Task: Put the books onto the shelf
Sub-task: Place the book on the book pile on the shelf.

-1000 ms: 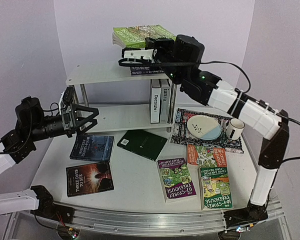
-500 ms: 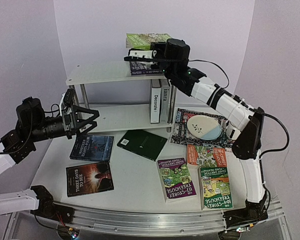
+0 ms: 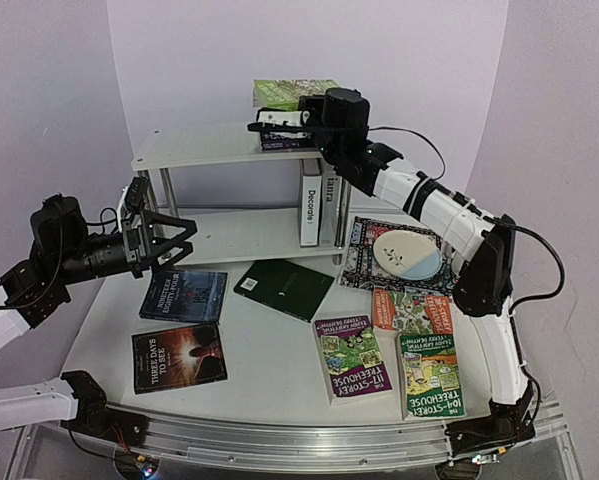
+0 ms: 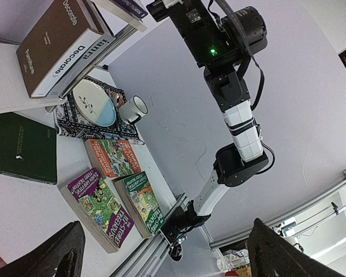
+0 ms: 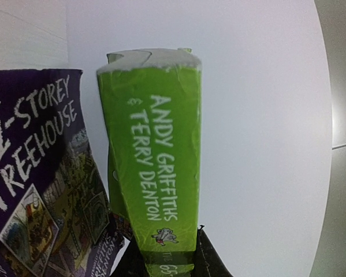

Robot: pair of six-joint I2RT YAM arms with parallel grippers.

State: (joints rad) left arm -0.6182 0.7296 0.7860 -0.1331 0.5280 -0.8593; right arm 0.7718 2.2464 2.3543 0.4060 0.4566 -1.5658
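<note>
My right gripper [image 3: 275,120] is shut on a lime-green Treehouse book [image 3: 291,92] and holds it over the right end of the white shelf's top board [image 3: 194,148]. In the right wrist view the fingers clamp the low end of its spine [image 5: 155,173]. A purple Treehouse book [image 5: 34,173] lies right beside it on that board [image 3: 279,141]. "Decorate" [image 3: 310,205] and "ianra" [image 3: 330,200] stand upright on the lower board [image 3: 229,235]. Several more books lie flat on the table, among them a dark green one [image 3: 284,288]. My left gripper [image 3: 164,241] hovers open and empty left of the shelf.
A black patterned mat [image 3: 364,262] right of the shelf carries a plate [image 3: 406,253] and a mug [image 4: 133,108]. Flat on the table lie three dark books [image 3: 184,296] [image 3: 179,356] and three Treehouse books [image 3: 352,357] [image 3: 431,375] [image 3: 411,308]. Chrome shelf legs [image 3: 166,190] stand close to my left gripper.
My right arm has come down, lowering the green book toward the top board. The left arm has not moved.
</note>
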